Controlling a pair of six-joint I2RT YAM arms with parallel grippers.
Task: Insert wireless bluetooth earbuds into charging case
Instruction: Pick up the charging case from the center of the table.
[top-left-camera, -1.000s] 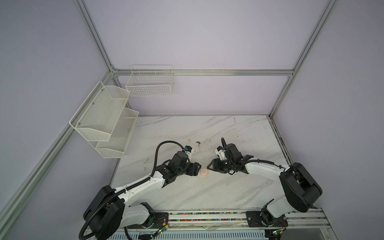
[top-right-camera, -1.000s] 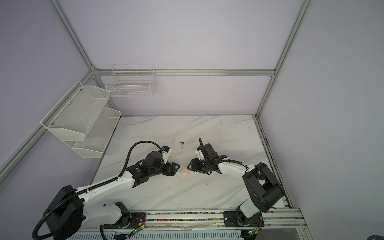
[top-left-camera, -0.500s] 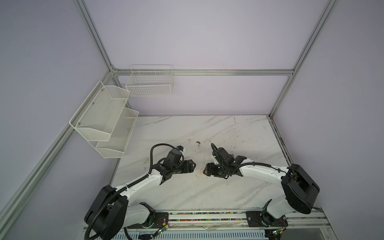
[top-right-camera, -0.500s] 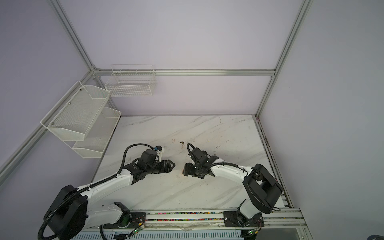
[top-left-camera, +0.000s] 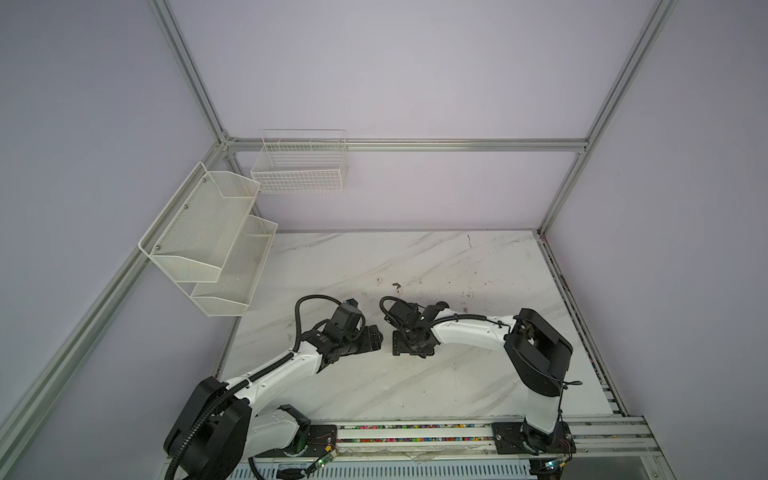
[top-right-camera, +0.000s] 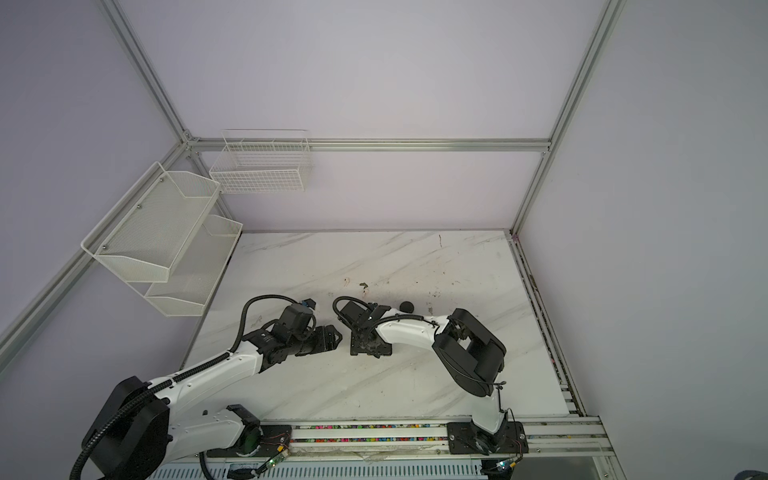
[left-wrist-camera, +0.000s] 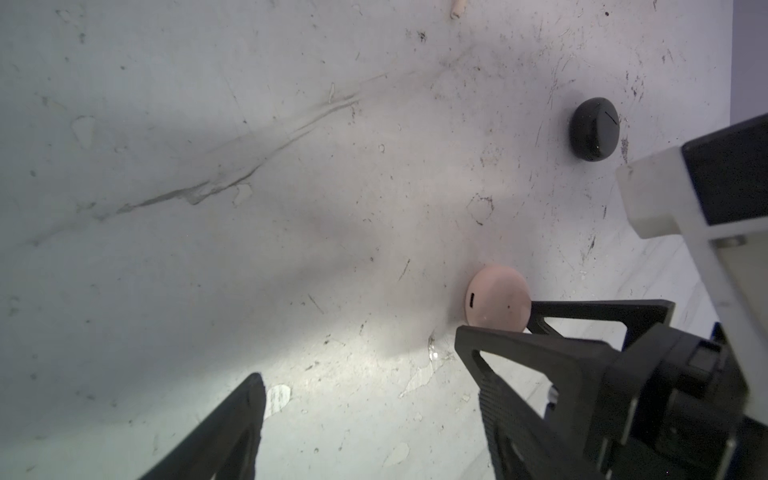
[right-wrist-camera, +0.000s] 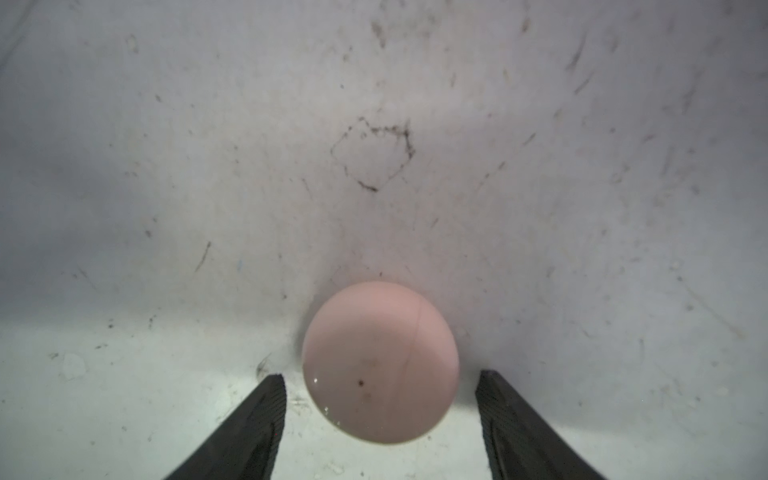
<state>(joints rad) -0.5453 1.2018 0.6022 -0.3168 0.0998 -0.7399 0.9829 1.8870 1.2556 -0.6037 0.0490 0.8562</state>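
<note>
Setting up the grab on the pink case: right gripper is spread, one finger each side of the case, clear gap both sides, nothing pinched yet. Case lies flat on the table, lid shut. Left gripper is spread too, empty, just beside the right one. Black case sits well apart, also shut. Pale earbud and dark earbud lie loose further back on the table, near each other; can't make out any others. My read: pin the case first, buds later. Go lower so pads meet the widest part, centre it, close slow. A round, smooth puck likely squirts out if off-centre. Keep pads off the lid seam so the left can flip it. Watch for finger clash.
</note>
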